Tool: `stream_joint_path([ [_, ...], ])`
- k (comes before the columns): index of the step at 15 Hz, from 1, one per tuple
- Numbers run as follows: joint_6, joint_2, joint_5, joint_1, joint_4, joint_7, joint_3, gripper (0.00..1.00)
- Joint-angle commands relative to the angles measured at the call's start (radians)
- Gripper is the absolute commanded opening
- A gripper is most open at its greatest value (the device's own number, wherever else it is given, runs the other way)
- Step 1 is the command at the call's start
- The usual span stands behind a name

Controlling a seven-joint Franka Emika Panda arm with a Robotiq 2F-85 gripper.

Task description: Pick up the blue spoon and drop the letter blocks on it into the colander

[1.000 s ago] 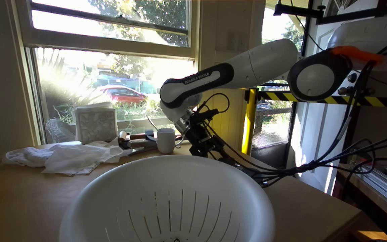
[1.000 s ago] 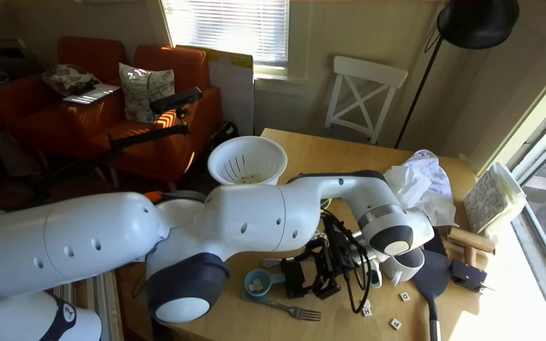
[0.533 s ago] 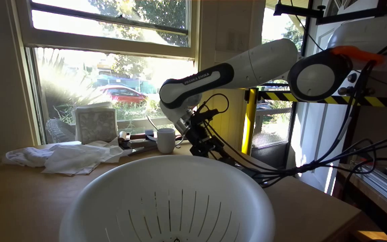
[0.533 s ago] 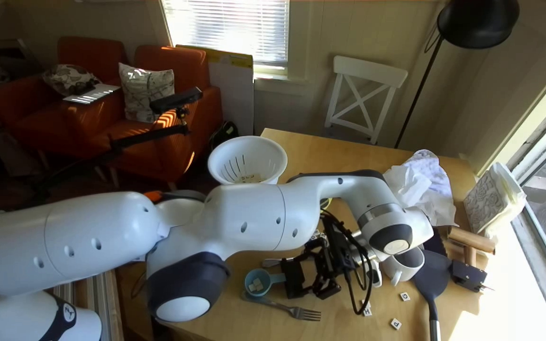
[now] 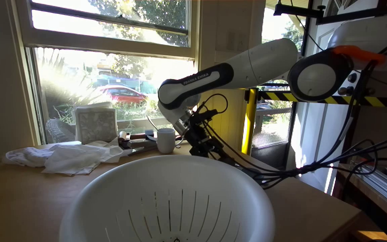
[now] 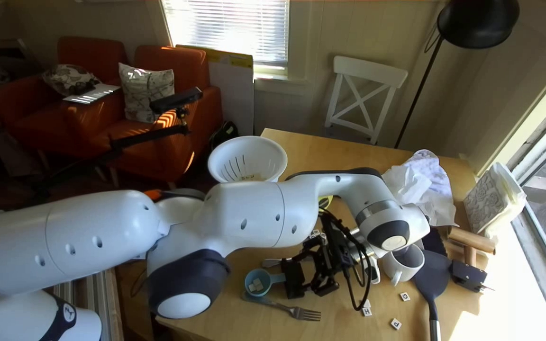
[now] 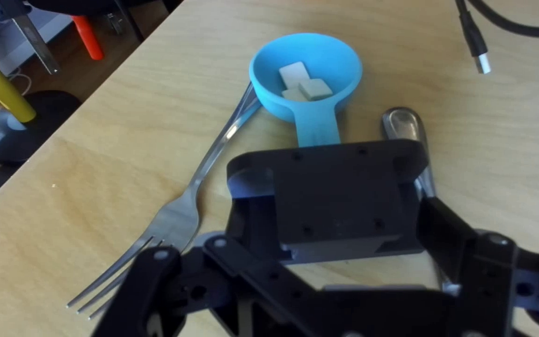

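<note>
In the wrist view the gripper (image 7: 339, 231) stands wide around a dark piece (image 7: 339, 187); whether it presses on that piece I cannot tell. The spoon (image 7: 316, 112) lies on the table (image 7: 498, 164) at 12 o'clock, three white blocks (image 7: 315, 89) in its bowl, its handle running up to the dark piece. A fork (image 7: 178, 220) slants from 11 to 8; a metal handle (image 7: 405, 124) crowds in at 1, a cable (image 7: 475, 42) farther out. Open table spreads toward 3, and a bare strip lies between the fork and the table's edge, which cuts from 11 to 9. In an exterior view the colander (image 6: 225, 154) sits well apart at 11 o'clock, the arm (image 6: 249, 215) crossing between.
</note>
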Motion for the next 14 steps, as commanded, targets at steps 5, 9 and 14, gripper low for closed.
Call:
stream_joint_path([
  [5,-0.016,0.006,-0.044,0.001,0.002,-0.035,0.010,0.87],
  [9,-0.018,0.006,-0.043,0.004,0.006,-0.042,0.013,0.85],
  [14,-0.017,0.006,-0.043,0.010,0.005,-0.045,0.013,0.80],
])
